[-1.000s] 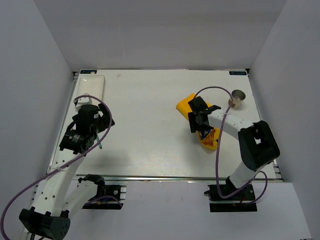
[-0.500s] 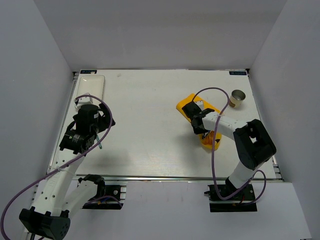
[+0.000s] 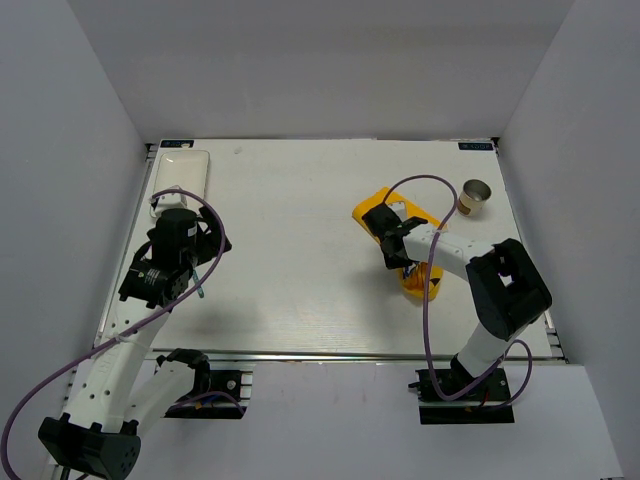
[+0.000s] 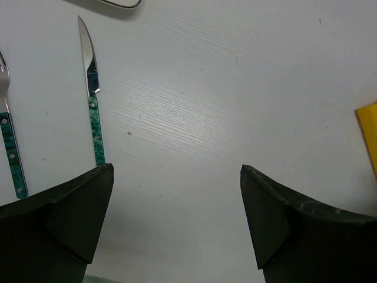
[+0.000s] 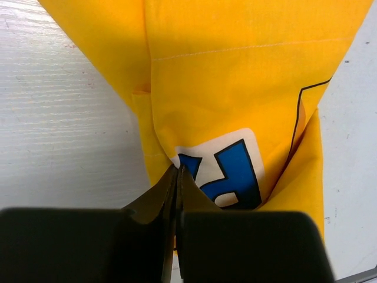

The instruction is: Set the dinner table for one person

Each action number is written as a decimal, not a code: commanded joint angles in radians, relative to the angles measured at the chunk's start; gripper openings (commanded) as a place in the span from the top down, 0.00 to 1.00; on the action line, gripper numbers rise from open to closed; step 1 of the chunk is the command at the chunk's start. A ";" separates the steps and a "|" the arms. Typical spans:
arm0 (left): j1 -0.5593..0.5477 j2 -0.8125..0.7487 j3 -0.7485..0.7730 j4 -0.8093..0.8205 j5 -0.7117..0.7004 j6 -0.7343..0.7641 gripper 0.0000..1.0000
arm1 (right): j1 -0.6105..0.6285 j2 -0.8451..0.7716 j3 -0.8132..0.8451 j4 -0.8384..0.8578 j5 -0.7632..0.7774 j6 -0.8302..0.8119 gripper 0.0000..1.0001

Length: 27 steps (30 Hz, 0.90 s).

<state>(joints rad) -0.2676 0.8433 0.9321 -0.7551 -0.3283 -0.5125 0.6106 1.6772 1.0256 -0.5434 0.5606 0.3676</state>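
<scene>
The dinner table (image 3: 300,210) is a large white top. A crumpled yellow placemat (image 3: 374,212) with a blue letter print lies right of centre. My right gripper (image 3: 392,257) is down at its near edge. In the right wrist view the placemat (image 5: 235,76) fills the frame, and the right gripper (image 5: 178,170) is shut with a fold of the cloth pinched at its tips. My left gripper (image 4: 177,171) hangs open over bare table on the left, holding nothing. A green-handled knife (image 4: 93,88) and fork (image 4: 9,130) lie ahead of it to the left.
A white rectangular plate (image 3: 182,172) sits in the far left corner. A small metal cup (image 3: 477,194) stands upright at the far right, behind the placemat. Grey walls close in the table on three sides.
My right gripper closed on the cloth. The left arm has not moved.
</scene>
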 commanded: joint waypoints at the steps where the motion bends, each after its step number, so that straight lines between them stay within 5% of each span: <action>1: 0.004 -0.013 0.016 0.014 0.011 0.009 0.02 | 0.009 -0.008 0.017 0.037 -0.034 0.022 1.00; 5: 0.004 -0.013 0.017 0.014 0.008 0.008 0.02 | 0.023 -0.037 0.057 0.082 -0.180 -0.010 1.00; 15: 0.004 -0.050 0.033 -0.039 -0.149 -0.076 0.02 | 0.061 0.089 0.375 0.299 -0.925 -0.108 1.00; 19: 0.004 -0.046 0.028 -0.039 -0.118 -0.086 0.02 | 0.023 -0.121 0.257 0.367 -0.747 -0.042 1.00; 23: 0.004 -0.026 0.030 -0.007 -0.020 -0.070 0.02 | 0.015 -0.322 -0.067 0.324 -0.406 0.126 1.00; 25: 0.004 -0.016 0.031 0.022 0.061 -0.073 0.02 | 0.018 -0.486 -0.140 0.342 -0.355 0.209 1.00; 27: -0.018 0.003 0.022 0.075 0.115 -0.087 0.02 | 0.018 -0.612 -0.456 0.408 -0.309 0.322 1.00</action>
<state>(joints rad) -0.2695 0.8314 0.9321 -0.7609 -0.3302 -0.5850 0.6243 1.1862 0.8059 -0.1455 0.0978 0.5049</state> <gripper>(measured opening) 0.976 0.022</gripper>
